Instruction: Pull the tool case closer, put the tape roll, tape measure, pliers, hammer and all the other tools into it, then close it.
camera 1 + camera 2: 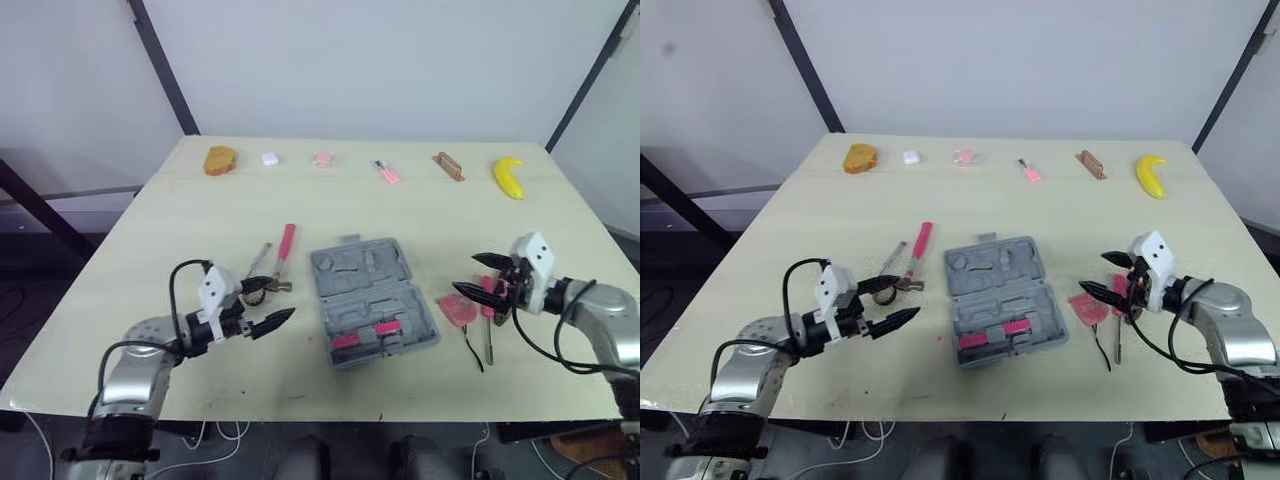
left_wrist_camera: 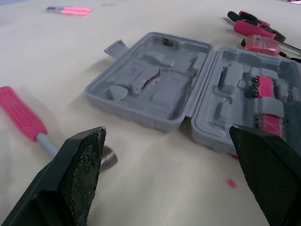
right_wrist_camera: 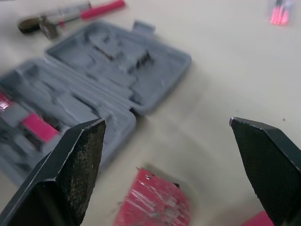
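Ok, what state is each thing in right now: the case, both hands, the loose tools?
Tool case: open, lid laid flat, pink pieces in the near half.
Left hand: open, holding nothing.
Right hand: open, holding nothing.
Hammer: lying on the table, outside the case.
Tape measure: on the table beside the case, not packed.

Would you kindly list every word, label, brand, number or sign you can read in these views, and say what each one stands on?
No text can be read anywhere in these views.
tool case: plain grey moulded plastic, no lettering visible.
tape measure: faint pale marks on its red face, too blurred to read.
Nothing else on the table shows legible print.
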